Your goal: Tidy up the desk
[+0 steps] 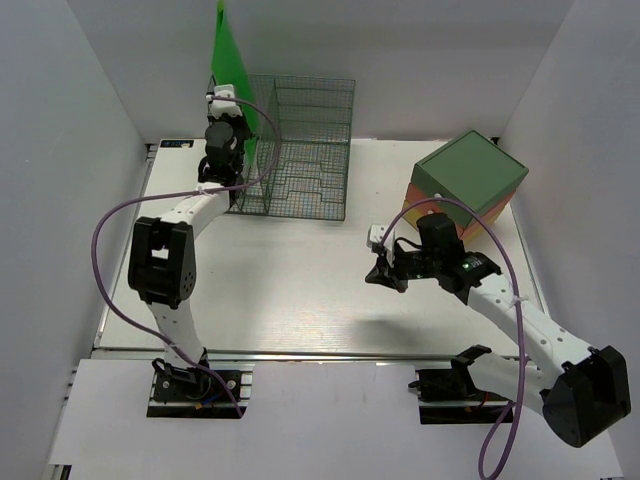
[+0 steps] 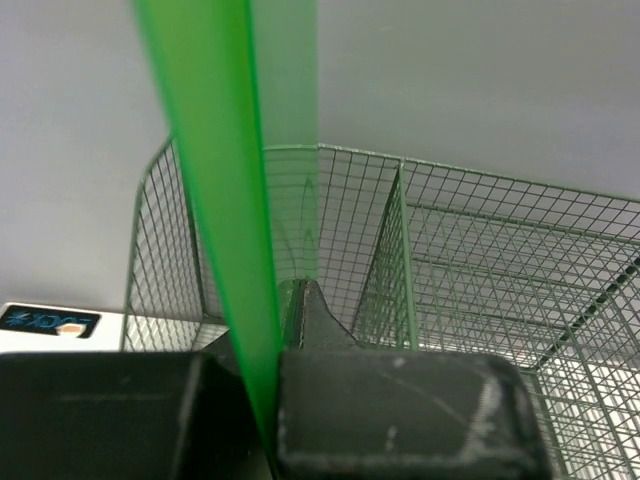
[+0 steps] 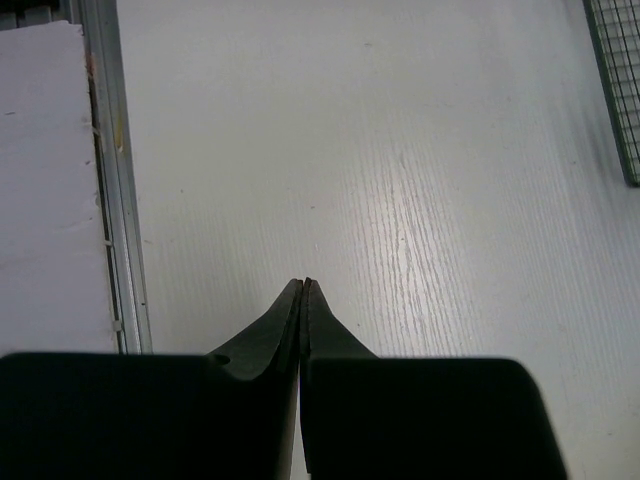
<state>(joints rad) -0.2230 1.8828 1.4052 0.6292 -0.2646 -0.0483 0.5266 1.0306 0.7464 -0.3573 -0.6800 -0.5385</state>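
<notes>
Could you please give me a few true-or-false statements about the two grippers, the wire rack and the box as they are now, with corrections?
1. The left gripper is shut on a thin green sheet. True.
2. The right gripper holds a pen. False: its jaws are shut with nothing between them, above the bare desk.
3. The wire rack stands at the far side of the desk. True.
4. The green-topped box sits inside the wire rack. False: it stands apart from the rack, at the far right of the desk.
5. The green sheet lies flat on the desk. False: it is held upright at the rack's left end.
</notes>
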